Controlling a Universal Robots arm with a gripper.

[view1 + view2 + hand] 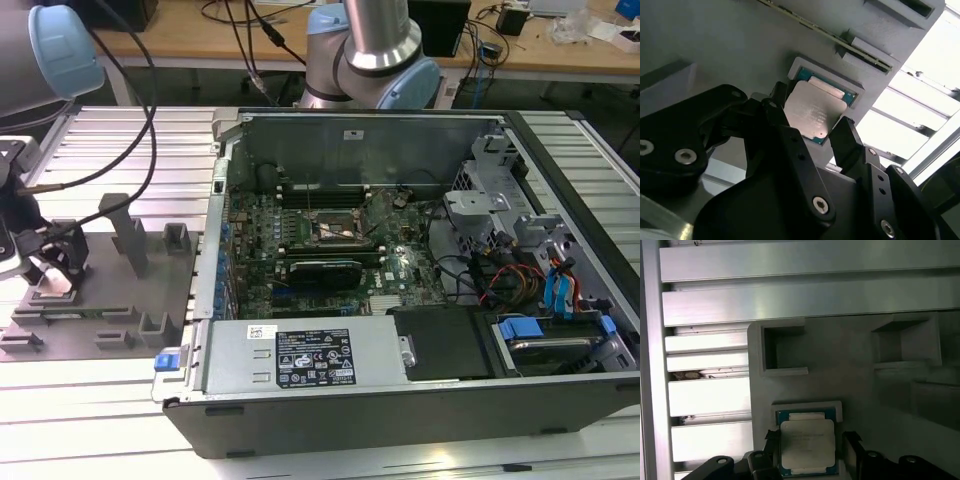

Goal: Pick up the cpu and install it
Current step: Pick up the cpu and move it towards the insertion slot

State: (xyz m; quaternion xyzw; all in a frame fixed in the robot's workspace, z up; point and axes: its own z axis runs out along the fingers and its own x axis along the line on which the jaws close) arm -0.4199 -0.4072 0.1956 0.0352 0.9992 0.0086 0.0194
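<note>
Two fingers (847,142) of the pincer (810,120) are set apart astride the cpu (807,112), seated flat between them in its grey holder (790,407).

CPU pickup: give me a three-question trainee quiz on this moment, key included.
1. True or false: the cpu already sits in the socket.
2. The gripper is nearest to: A the cpu; B the socket; C the power supply.
3. On which side of the exterior view does the gray fixture lie?
Key: 1 false, it lies in a recess of the fixture; 2 A; 3 the left.
</note>
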